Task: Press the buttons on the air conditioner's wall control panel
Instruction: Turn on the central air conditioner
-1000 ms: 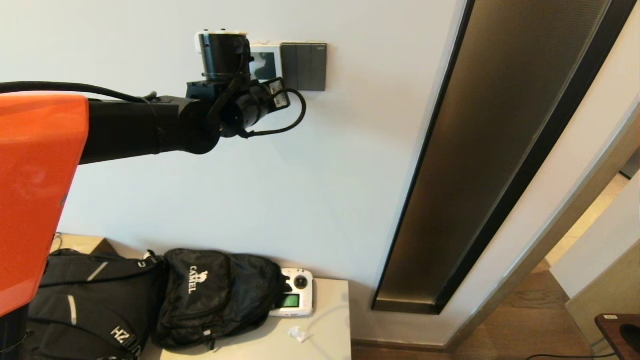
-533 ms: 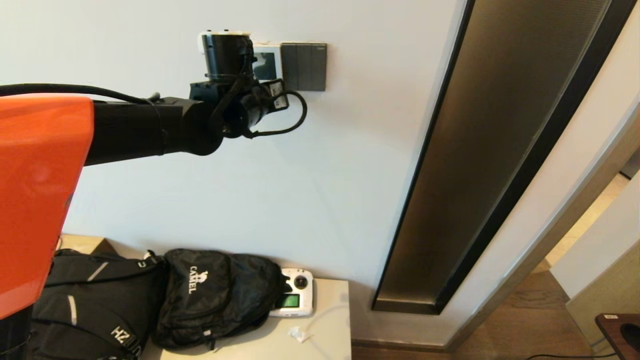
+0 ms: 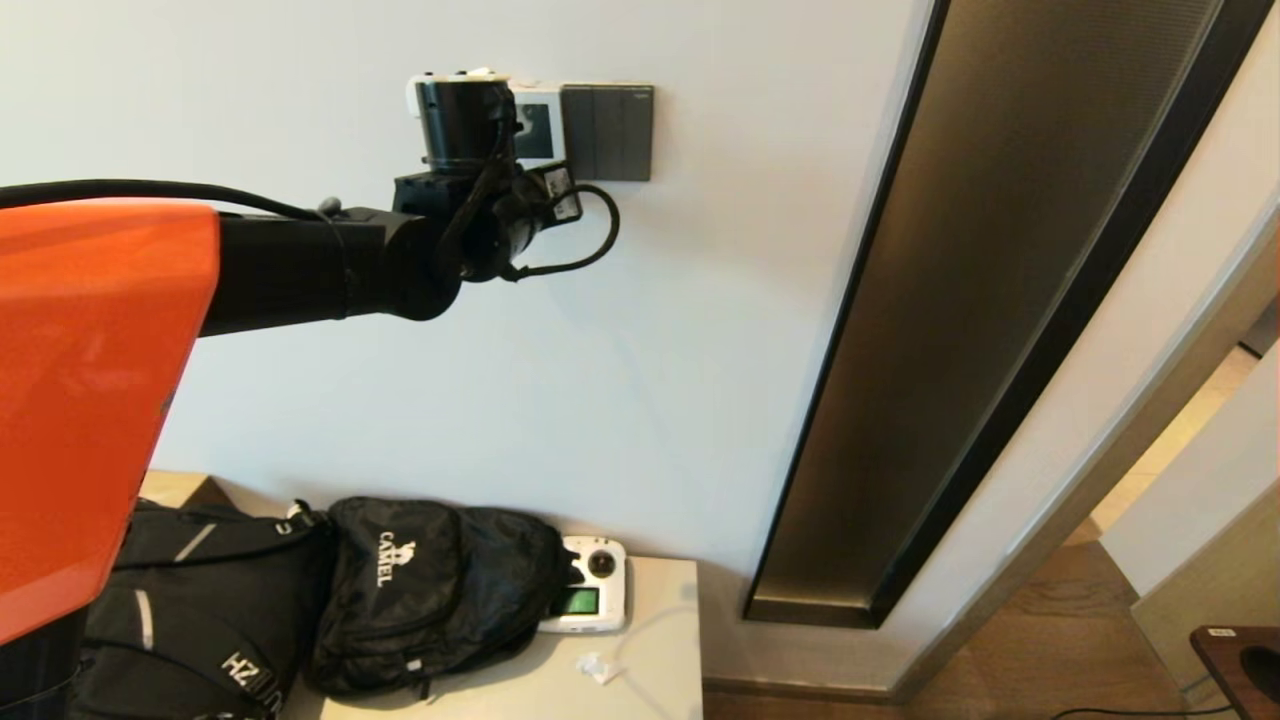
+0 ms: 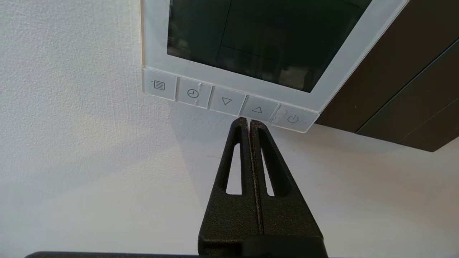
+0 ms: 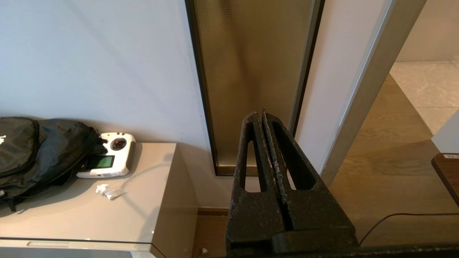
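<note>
Touching the up-arrow button (image 4: 256,109) — left end effector (image 4: 249,123), fingers together.

Looks like a lived-in room, probably a home or hotel: a thermostat-style control panel (image 3: 541,128) is mounted beside a dark wall switch (image 3: 607,133), and wood flooring (image 5: 391,172) is laid by a doorway. Black backpacks (image 3: 430,590) and a white handheld controller (image 3: 592,598) are left on a beige desk (image 3: 655,680).
</note>
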Available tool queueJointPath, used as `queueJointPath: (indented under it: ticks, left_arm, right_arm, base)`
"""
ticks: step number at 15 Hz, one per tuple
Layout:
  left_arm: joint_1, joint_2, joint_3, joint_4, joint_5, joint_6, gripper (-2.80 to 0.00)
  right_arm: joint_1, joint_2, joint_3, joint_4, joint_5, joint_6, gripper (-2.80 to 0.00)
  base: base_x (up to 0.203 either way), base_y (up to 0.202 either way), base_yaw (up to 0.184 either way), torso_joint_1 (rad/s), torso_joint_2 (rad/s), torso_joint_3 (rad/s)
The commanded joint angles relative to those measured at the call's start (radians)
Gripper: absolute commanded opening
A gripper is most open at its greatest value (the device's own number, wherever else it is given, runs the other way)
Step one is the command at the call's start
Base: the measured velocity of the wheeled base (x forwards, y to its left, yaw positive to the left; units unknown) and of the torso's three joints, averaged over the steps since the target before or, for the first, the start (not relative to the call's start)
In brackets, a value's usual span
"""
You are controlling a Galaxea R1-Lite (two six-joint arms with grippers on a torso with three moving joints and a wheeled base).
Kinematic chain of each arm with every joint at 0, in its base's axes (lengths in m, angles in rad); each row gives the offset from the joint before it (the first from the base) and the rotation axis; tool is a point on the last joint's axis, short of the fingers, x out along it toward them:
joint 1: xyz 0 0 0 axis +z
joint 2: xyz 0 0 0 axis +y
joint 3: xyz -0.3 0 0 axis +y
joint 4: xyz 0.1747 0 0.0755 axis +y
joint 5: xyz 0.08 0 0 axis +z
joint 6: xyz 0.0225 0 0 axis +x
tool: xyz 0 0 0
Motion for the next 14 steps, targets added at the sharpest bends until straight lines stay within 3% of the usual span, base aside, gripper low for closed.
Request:
queueJointPath:
  ticks: [1,14]
  left_arm:
    - [-0.009,-0.018,0.005,-0.011,0.009,-0.002,-2.80]
    - [-0.040,-0.056,0.066,-0.022,0.013,-0.002,-2.80]
  right_arm:
    - [0.000,0.000,0.000,0.000,0.000,-0.001,-2.80]
    - [-0.001,0.000,0.000,0.000,0.000,-0.001,-2.80]
  base:
    - [0.000,0.000,0.000,0.000,0.00,0.000]
    - [0.000,0.000,0.000,0.000,0.00,0.000]
